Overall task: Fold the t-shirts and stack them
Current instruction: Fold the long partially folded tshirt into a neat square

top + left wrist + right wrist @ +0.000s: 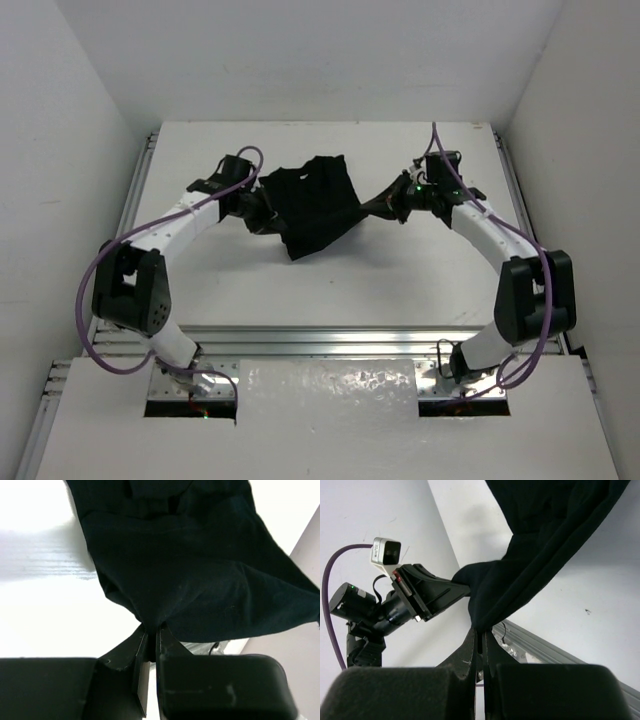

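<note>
The black t-shirt point(315, 205) hangs bunched above the middle of the white table point(330, 285), stretched between both grippers. My left gripper point(262, 205) is shut on its left edge; in the left wrist view the gripper point(151, 629) pinches a fold of the t-shirt point(190, 570), which fills the upper frame. My right gripper point(385, 205) is shut on the right edge; in the right wrist view its tips point(480, 631) clamp a corner of the t-shirt point(540, 535). The cloth's lower point droops toward the table. The neck label is visible.
White walls enclose the table on the left, back and right. An aluminium rail point(320, 340) runs along the near edge, with a white sheet point(330, 392) in front of it. The left arm's wrist camera point(386, 552) shows in the right wrist view.
</note>
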Robot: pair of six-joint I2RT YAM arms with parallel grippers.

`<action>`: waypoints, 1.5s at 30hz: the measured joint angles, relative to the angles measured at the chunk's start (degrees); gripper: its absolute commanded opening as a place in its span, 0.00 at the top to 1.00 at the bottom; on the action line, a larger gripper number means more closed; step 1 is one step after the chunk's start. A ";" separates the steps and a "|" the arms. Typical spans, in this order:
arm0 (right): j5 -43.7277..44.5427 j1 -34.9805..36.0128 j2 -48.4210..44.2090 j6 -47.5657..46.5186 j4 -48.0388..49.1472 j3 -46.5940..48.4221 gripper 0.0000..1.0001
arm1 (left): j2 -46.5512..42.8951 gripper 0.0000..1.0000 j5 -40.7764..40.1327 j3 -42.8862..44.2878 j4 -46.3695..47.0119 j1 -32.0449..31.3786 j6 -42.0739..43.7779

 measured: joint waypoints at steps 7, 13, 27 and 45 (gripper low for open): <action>0.28 -0.07 5.35 0.11 -2.19 6.84 1.00 | 0.85 1.00 1.64 1.77 -0.81 0.42 0.02; 0.66 -0.11 12.15 -0.13 -4.48 16.74 1.00 | 2.99 1.00 3.78 3.98 -0.46 1.81 -0.15; -0.70 -0.37 34.38 -0.26 -10.05 46.88 1.00 | 16.11 1.00 8.13 18.14 -0.24 5.92 -0.46; -5.66 0.02 68.37 12.81 18.88 74.05 0.94 | 27.47 1.00 12.09 17.77 15.80 12.55 -10.75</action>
